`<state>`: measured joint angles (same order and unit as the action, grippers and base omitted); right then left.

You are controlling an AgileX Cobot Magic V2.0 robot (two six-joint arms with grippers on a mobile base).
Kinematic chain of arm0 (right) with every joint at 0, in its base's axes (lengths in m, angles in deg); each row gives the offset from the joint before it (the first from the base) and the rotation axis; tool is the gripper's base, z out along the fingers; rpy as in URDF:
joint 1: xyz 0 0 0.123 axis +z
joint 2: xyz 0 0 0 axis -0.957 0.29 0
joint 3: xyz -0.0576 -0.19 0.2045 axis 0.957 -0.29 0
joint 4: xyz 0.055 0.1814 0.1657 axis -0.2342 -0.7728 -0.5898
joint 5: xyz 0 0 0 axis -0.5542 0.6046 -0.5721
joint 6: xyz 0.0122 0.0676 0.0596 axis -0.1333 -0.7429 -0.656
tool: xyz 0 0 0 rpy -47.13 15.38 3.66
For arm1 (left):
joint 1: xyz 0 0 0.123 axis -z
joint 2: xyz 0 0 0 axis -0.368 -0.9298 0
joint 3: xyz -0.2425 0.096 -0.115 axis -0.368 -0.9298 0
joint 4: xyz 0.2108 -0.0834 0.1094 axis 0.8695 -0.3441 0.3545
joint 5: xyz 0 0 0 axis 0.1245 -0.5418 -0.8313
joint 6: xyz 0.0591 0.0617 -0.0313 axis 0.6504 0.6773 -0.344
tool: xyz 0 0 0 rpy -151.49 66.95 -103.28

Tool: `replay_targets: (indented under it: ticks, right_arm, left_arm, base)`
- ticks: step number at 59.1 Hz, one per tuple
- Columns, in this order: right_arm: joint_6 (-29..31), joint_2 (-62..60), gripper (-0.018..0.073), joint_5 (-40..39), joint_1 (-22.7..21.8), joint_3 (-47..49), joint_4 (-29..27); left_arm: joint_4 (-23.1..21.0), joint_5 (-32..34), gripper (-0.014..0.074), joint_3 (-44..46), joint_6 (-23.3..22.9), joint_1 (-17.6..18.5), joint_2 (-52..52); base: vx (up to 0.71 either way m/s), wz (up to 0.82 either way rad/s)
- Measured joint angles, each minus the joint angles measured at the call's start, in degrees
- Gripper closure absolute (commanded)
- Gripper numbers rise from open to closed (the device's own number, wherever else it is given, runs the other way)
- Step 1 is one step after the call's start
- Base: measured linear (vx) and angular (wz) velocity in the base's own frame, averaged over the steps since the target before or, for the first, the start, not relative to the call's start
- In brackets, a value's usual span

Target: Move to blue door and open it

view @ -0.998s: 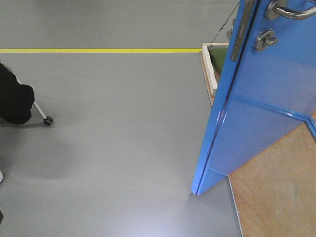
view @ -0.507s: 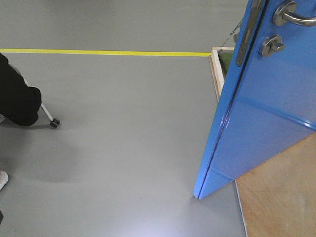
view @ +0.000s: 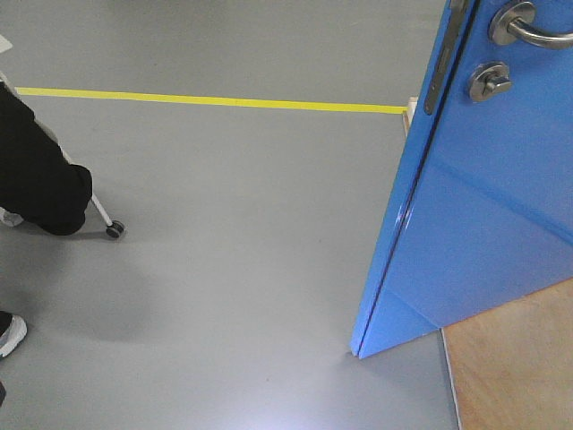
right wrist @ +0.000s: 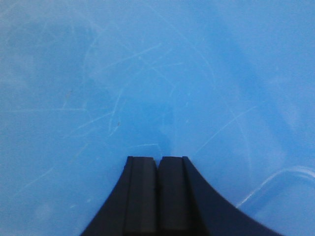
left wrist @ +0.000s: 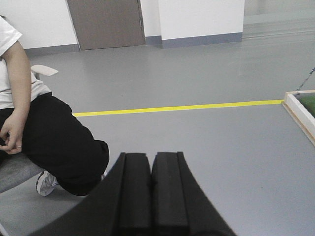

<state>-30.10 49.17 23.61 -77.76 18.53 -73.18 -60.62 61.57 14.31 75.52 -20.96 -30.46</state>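
Grey floor (view: 233, 269) spreads out ahead of me, crossed by a yellow tape line (view: 206, 101) that runs toward the right. On that right side stands the blue door (view: 483, 206), swung ajar so its thin leading edge faces the front camera, its bottom corner near the boundary between the grey floor and a strip of wooden flooring (view: 515, 367). High on the panel I see a silver lever handle (view: 528, 27), a round thumb-turn lock (view: 490, 81) just below it, and a metal edge plate (view: 439, 67) along the door's edge.

At the left a seated person in black trousers (left wrist: 54, 142) and a white shirt sits on a chair whose caster wheel (view: 114, 231) rests on the floor.

From my left wrist, my left fingers (left wrist: 150, 191) are pressed together, pinching nothing, pointing over bare floor toward the tape line, with a white-framed panel (left wrist: 300, 110) at the far right edge. From my right wrist, my right fingers (right wrist: 157, 191) are likewise pressed together and empty, aimed squarely at the scratched glossy blue face of the door, which fills that whole view; I cannot tell whether the tips touch it.
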Motion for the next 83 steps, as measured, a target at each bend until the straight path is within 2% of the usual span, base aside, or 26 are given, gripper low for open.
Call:
replay_targets:
  ticks: [83]
  right_arm:
    - [0.0, 0.0, 0.0557, 1.1, 0.6, 0.0, -0.5]
  left_arm:
    - [0.0, 0.0, 0.0526, 0.0, 0.0, 0.0, 0.0]
  base:
    - [0.21, -0.03]
